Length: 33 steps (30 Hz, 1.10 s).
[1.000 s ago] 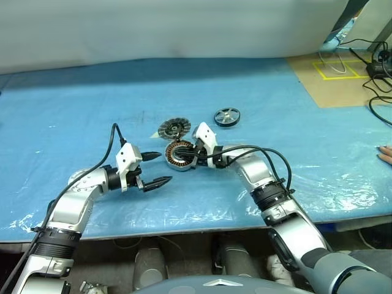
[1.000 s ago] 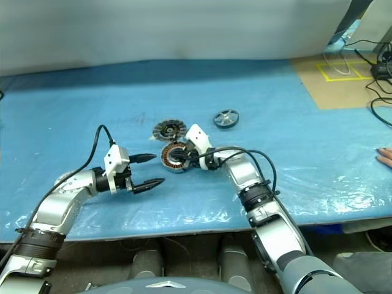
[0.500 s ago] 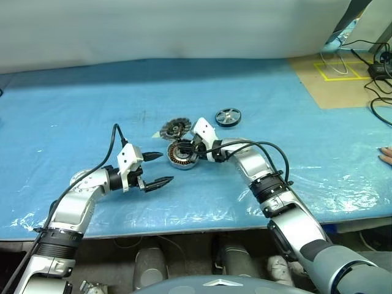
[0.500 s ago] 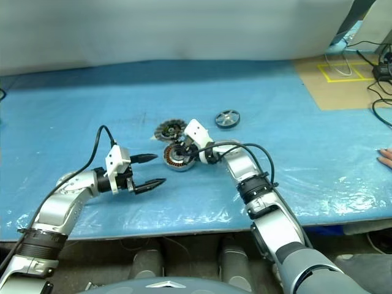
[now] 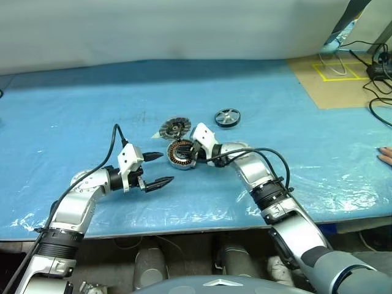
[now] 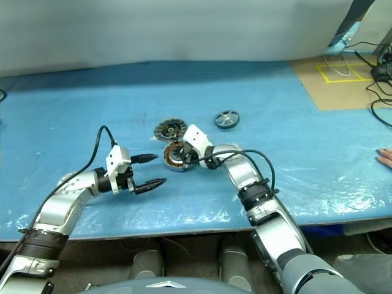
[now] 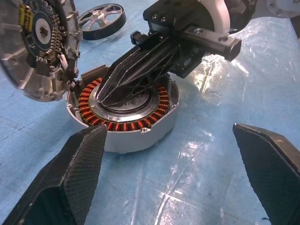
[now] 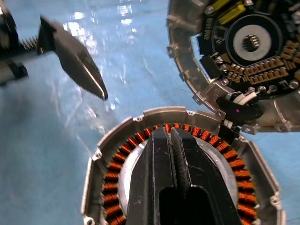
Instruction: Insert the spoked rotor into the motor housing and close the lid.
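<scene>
The motor housing (image 5: 180, 153) lies open-side up mid-table, its copper windings (image 7: 159, 105) ringing a silver hub. The lid (image 5: 174, 128), joined to it, stands swung open just behind it, with its ribbed inner face (image 8: 243, 56) showing. Apart at the back right, the spoked rotor (image 5: 227, 117) lies flat on the blue sheet. My right gripper (image 8: 169, 133) is shut with nothing in it, and its tips sit over the housing's centre. The left gripper (image 5: 165, 168) hovers open just in front and to the left of the housing, holding nothing.
A blue plastic sheet (image 5: 92, 110) covers the table, whose front edge (image 5: 184, 223) lies close to me. At the back right are a brown board with yellow tape (image 5: 334, 73) and black cables (image 5: 376, 73). A person's hand (image 5: 386, 156) rests at the right edge.
</scene>
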Each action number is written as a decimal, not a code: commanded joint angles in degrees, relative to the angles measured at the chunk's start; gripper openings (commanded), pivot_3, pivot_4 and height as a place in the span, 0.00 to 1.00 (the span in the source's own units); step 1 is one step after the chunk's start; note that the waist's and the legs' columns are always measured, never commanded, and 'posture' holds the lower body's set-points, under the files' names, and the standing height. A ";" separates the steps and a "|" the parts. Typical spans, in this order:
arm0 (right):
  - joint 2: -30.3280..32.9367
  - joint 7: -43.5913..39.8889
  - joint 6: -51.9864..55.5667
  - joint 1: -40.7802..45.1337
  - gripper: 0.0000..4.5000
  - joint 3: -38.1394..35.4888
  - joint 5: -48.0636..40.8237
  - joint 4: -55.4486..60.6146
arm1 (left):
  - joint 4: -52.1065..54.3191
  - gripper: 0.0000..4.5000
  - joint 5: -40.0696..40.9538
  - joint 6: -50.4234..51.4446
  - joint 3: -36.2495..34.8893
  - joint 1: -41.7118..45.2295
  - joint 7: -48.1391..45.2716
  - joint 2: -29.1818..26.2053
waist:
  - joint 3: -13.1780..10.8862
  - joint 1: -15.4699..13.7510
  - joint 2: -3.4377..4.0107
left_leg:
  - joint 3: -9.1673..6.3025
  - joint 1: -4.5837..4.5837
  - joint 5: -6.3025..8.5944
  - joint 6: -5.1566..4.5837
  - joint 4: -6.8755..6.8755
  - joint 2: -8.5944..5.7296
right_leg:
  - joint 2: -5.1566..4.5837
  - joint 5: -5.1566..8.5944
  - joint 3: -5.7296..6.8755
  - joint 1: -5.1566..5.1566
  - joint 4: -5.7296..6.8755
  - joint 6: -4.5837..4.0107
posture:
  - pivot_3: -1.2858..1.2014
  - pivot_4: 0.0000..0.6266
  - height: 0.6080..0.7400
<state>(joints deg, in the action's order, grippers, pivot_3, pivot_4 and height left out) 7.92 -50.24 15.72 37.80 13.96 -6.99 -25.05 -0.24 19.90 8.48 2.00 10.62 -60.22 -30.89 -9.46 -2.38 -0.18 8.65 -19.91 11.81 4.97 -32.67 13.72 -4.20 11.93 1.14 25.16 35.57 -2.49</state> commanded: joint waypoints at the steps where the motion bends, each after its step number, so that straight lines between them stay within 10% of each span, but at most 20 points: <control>1: 1.32 -0.74 2.70 0.93 0.02 -4.47 -4.68 7.20 | 0.42 1.00 0.36 -0.91 -0.28 0.86 -0.16 0.11 | 0.00 -0.03 0.00 | -0.01 -0.09 0.00 0.00 -0.01 0.00 | 0.00 0.00 0.01 0.07 0.01 0.00 | 0.52 0.24 1.00; 12: 15.91 7.93 2.50 1.34 0.02 -4.74 5.99 10.37 | 1.63 1.00 2.53 1.25 -0.30 3.00 2.11 3.78 | -0.01 -0.15 -0.02 | 0.00 -0.10 0.00 0.01 -0.02 -0.02 | 0.00 0.00 -0.01 -0.01 -0.01 0.02 | 0.52 0.24 1.00; 24: 13.15 21.56 5.60 22.34 0.93 -6.84 11.06 -19.69 | -1.26 1.00 0.56 -1.59 1.49 3.54 3.01 7.67 | -0.03 0.13 0.01 | 0.02 -0.17 0.00 0.01 -0.04 -0.03 | 0.06 0.00 -0.08 0.07 0.07 0.01 | 0.52 0.24 1.00; 33: 10.84 20.52 2.97 31.73 0.93 -6.06 12.77 -36.95 | -1.73 1.00 0.55 -2.61 1.06 2.16 3.08 7.31 | -0.07 -0.27 0.07 | 0.02 -0.19 0.00 0.00 -0.07 0.00 | 0.00 0.00 0.03 0.15 0.07 -0.01 | 0.52 0.24 1.00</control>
<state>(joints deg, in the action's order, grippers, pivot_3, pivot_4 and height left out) 18.54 -28.77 19.80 67.36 7.61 4.94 -61.39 -2.66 20.09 7.19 3.91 12.91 -57.21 -23.32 -9.53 -2.65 -0.11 8.67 -20.11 11.81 4.97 -32.75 13.73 -4.20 11.93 1.19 25.31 35.65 -2.49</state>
